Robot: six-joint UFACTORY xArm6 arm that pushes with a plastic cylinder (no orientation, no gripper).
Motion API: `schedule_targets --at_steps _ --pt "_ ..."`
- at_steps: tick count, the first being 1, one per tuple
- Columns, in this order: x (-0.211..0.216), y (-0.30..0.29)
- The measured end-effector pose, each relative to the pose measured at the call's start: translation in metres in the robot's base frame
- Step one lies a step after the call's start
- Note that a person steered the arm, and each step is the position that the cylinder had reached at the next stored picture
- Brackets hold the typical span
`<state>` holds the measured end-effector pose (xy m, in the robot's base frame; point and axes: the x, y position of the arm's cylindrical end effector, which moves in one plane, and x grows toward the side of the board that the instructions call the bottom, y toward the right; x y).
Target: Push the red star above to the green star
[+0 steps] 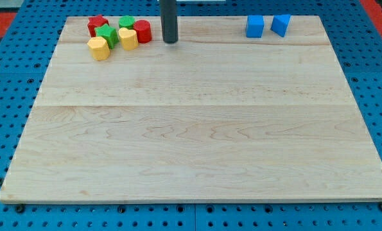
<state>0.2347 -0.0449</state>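
The red star (97,24) sits at the view's top left of the wooden board (197,128), touching the green star (106,34) just below and right of it. A green block (127,23), a red round block (142,31), a yellow block (128,39) and a yellow hexagonal block (99,48) crowd around them. My tip (170,41) is to the right of this cluster, a short gap from the red round block, touching no block.
Two blue blocks (255,26) (280,25) stand at the view's top right. The board lies on a blue perforated table (4,96).
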Motion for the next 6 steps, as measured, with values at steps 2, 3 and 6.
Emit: schedule_targets --at_steps 2,3,6 --pt "-0.043 -0.092" --pt "-0.043 -0.119" --pt "-0.024 -0.176"
